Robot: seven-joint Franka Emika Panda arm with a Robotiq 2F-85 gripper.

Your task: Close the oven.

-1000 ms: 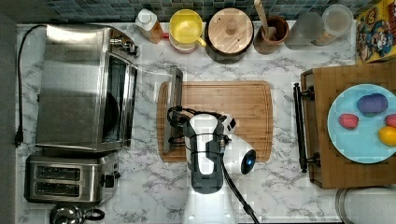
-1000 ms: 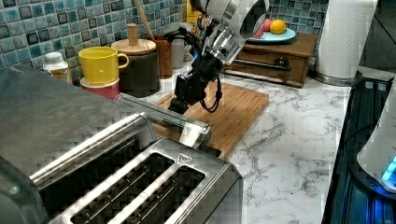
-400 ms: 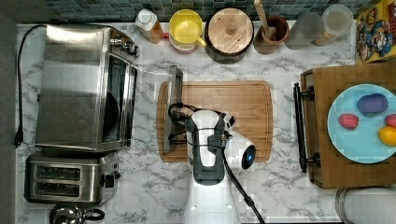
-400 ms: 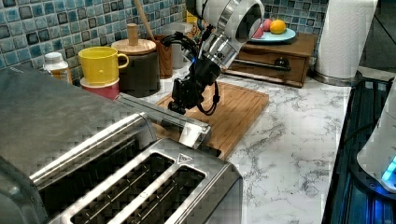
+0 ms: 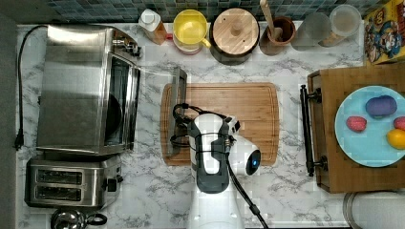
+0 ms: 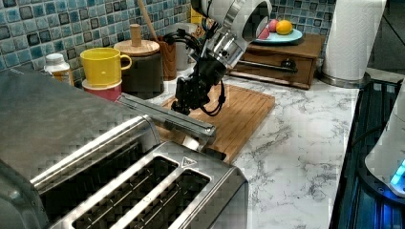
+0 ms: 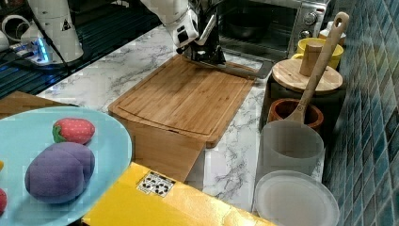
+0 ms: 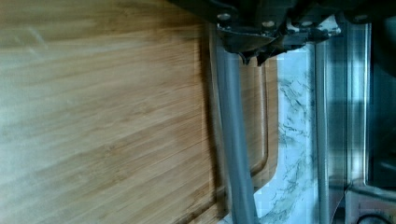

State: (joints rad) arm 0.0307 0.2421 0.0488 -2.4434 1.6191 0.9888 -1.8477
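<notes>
Oven (image 5: 86, 90) stands on the marble counter (image 5: 286, 191), beside the cutting board (image 5: 239, 114); door (image 5: 155, 102) hangs open, roughly level, its bar handle (image 5: 175, 114) over the board's near edge. Claw (image 6: 191, 93) has shifted along the board toward that handle since a second ago and now sits right at it. The claw is closed, not spread. Door just starting to lift; likely next step is lifting it further.

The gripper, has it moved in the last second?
Yes. The gripper has shifted slightly, staying at the oven door handle.
</notes>
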